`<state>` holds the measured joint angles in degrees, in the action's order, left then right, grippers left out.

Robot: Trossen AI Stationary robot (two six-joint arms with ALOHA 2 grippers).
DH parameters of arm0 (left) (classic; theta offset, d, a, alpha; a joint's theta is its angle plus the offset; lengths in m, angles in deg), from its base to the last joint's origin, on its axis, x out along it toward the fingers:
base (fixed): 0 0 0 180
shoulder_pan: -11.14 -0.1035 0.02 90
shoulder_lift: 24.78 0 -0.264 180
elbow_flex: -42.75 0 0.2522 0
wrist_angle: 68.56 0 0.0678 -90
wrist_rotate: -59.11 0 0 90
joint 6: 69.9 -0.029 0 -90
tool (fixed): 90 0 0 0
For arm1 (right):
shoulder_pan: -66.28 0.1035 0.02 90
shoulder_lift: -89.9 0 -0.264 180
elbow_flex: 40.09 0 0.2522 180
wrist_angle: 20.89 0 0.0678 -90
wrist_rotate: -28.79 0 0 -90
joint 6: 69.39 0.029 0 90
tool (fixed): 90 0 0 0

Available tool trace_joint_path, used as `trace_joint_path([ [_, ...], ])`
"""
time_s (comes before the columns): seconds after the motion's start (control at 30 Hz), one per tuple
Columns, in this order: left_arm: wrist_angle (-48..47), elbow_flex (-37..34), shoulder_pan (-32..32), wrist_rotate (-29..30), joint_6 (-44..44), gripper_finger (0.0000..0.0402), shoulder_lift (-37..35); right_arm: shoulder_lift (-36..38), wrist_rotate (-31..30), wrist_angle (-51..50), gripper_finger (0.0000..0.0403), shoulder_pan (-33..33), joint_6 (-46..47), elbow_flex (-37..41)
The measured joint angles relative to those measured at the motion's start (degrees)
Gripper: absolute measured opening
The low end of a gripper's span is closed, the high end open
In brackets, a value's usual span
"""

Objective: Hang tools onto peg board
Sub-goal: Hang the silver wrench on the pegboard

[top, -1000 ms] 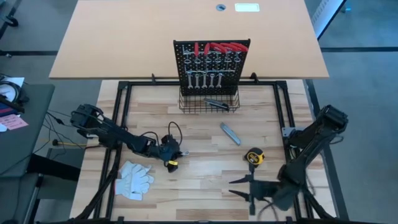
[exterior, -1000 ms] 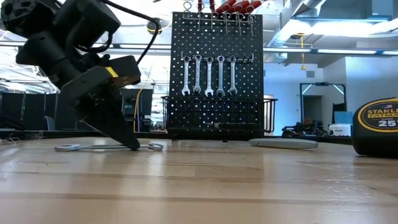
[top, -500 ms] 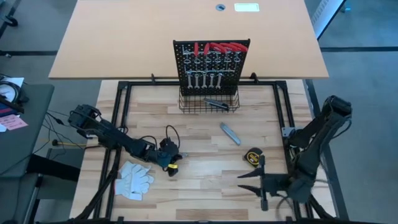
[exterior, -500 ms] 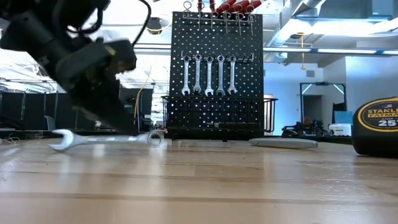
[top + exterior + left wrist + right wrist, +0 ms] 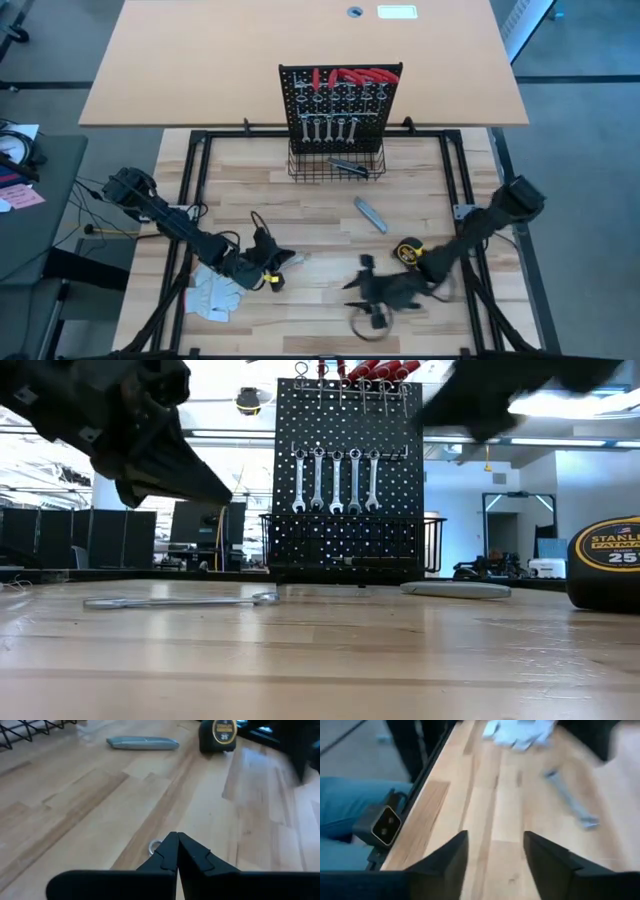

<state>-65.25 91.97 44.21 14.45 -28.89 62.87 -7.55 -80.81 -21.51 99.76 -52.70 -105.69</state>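
While the left gripper (image 5: 275,262) hangs low over the pale, striped butcher-block table (image 5: 330,215) with its two dark fingers pinched together on nothing, a slim silver wrench (image 5: 180,600) lies flat on the wood just beside its tip. In the low view the wrench's long axis runs across the table, an open jaw end toward the picture's left and a ring end toward the right; the left wrist view shows only that ring end (image 5: 155,847) peeking out past the closed fingertips.

Behind it stands the peg board (image 5: 340,100), an upright black perforated metal panel. Five silver wrenches (image 5: 335,480) hang in a row, handles straight down, and red-handled pliers (image 5: 350,77) sit along its top edge. A black wire basket (image 5: 336,168) runs along the base, with a dark-handled tool (image 5: 350,167) lying slantwise in it.

On the open wood, a grey utility knife (image 5: 370,214) lies diagonally near the basket, a round yellow-and-black tape measure (image 5: 408,252) sits nearer the front, and crumpled white work gloves (image 5: 214,292) rest by the left arm.

The right gripper (image 5: 362,296) reaches toward the table's middle, beside the tape measure, fingers spread apart and holding nothing.
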Motion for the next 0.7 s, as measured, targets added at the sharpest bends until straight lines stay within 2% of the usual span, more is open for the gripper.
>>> trace_joint_path([
  [0.1, -0.58, 0.00, 1.03, -0.30, -0.15, 0.0001, -0.02, -4.17, 6.61, 2.23, 0.0244, -4.99, 0.04, -0.12],
  [0.23, -0.87, 0.02, 1.64, -3.56, -3.65, 0.0001, 0.59, -5.79, 7.32, 2.56, 0.0254, -8.46, 0.37, -0.41],
  [0.3, -1.08, 0.02, 1.72, -4.82, -4.51, 0.0013, 1.36, -5.48, 7.37, 2.55, 0.0254, -8.61, 0.76, -0.50],
  [0.4, -2.42, 0.04, 1.20, -6.05, -5.12, 0.0054, 2.98, -4.93, 7.18, 2.91, 0.0255, -7.75, 0.83, -0.48],
  [0.57, -2.90, 0.04, -2.50, -5.64, -1.49, 0.0145, 6.95, -4.50, 3.74, 2.91, 0.0255, -5.85, 0.22, -0.50],
  [0.7, -2.43, 0.04, -5.26, -11.37, 1.34, 0.0185, 10.66, -4.94, 0.89, 4.89, 0.0255, -6.17, -2.31, -0.49],
])
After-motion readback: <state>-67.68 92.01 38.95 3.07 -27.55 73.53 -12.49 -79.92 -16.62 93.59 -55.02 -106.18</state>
